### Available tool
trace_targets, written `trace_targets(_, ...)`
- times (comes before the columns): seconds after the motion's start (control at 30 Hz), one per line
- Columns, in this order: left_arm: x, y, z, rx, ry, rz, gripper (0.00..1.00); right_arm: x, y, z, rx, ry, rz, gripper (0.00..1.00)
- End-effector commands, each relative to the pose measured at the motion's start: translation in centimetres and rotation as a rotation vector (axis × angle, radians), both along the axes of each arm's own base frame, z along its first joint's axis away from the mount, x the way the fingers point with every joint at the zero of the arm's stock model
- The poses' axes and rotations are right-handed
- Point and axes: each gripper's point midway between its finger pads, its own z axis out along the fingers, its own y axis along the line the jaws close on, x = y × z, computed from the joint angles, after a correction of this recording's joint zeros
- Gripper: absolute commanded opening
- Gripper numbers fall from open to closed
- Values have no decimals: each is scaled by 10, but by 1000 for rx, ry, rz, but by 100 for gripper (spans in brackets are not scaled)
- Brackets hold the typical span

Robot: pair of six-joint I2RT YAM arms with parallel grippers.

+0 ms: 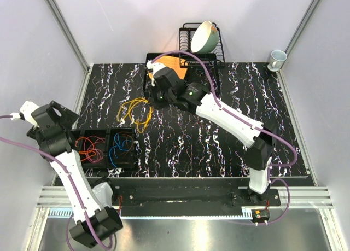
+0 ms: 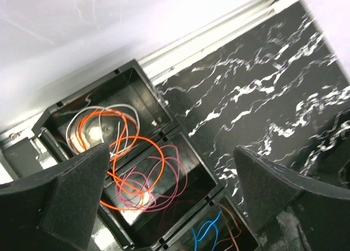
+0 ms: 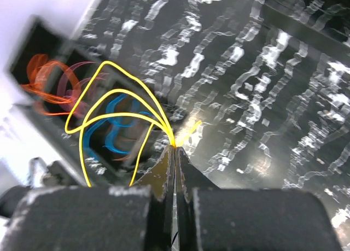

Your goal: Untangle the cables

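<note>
Yellow cables (image 3: pixel 117 89) are pinched in the right hand (image 3: pixel 175 152), bins (image 3: pixel 65 54) behind blurred; left hand (image 2: pixel 169 150) spread wide.

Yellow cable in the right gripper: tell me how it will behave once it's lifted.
Probably floppy: the yellow cable arcs in loose loops away from where the right gripper pinches it. Likely very light, since it is hair-thin beside the fingers. It may snag or drag along, as several loops fan from one pinch.
</note>
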Motion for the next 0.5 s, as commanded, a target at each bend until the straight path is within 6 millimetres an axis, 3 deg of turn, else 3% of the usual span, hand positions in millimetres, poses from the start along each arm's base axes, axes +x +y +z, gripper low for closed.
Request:
trace_targets(0.0, 0, 2, 27, 67, -114, 13, 99, -18, 42, 18, 100, 6, 113, 0)
trace_targets(0.03, -2, 3, 28, 71, -115, 20, 99, -20, 50, 26, 125, -1, 130, 0)
trace_targets(0.07, -3, 3, 29, 74, -119, 24, 99, -28, 63, 17, 121, 13, 158, 0)
trace_targets(0.23, -6, 3, 33, 87, -131, 37, 99, -53, 106, 23, 196, 27, 269, 0)
trace_targets(0.27, -6, 3, 33, 86, -132, 36, 99, -54, 115, 14, 192, 41, 283, 0)
trace_targets(0.3, -6, 3, 33, 88, -132, 37, 99, -62, 124, 22, 219, 41, 311, 0)
trace_targets(0.37, -6, 3, 32, 85, -131, 34, 99, -68, 137, 11, 221, 68, 344, 0)
trace_targets(0.4, -5, 2, 31, 81, -129, 29, 99, -75, 145, 21, 245, 58, 366, 0)
trace_targets(0.43, -5, 2, 31, 82, -128, 28, 99, -76, 151, 8, 229, 74, 374, 0)
trace_targets(0.47, -4, 2, 32, 82, -129, 27, 99, -80, 156, 8, 234, 81, 392, 0)
